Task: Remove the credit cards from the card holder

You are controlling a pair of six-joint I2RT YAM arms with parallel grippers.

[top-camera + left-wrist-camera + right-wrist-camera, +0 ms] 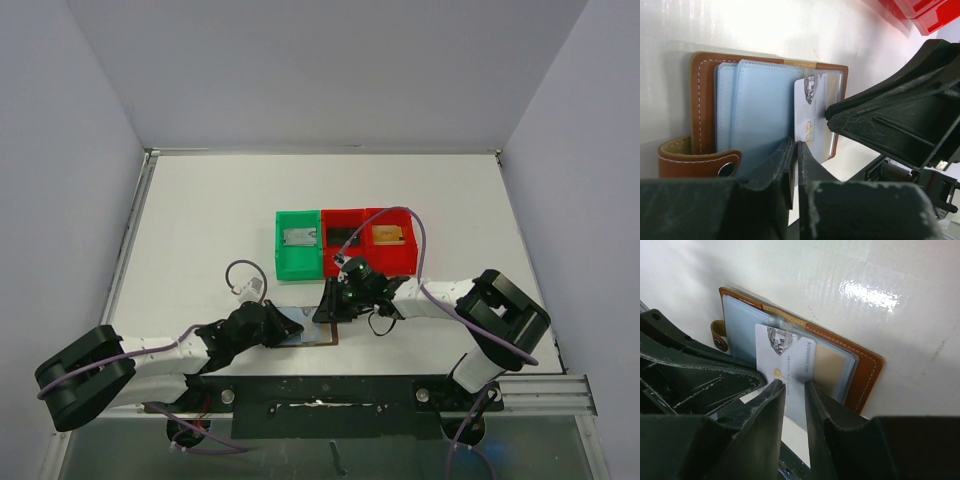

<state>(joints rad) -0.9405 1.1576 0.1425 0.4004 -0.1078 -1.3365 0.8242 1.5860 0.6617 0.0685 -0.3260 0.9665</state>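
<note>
The card holder point(702, 100) is a brown leather wallet lying open on the white table, with pale blue panels and a clear sleeve; it also shows in the top view point(305, 333) and the right wrist view point(865, 370). A grey-white credit card point(787, 352) sticks partway out of the sleeve, and shows in the left wrist view too point(807, 107). My right gripper point(795, 385) hovers at this card with a narrow gap between its jaws; the card's face shows in the gap. My left gripper point(796, 145) is shut, its tips at the edge of the blue panel beside the card.
A green bin point(299, 245) and two red bins point(345, 238) point(390, 238) stand in a row just behind the wallet, each with something in it. The two grippers are very close together over the wallet. The wallet's snap strap point(695, 160) curls up at its end.
</note>
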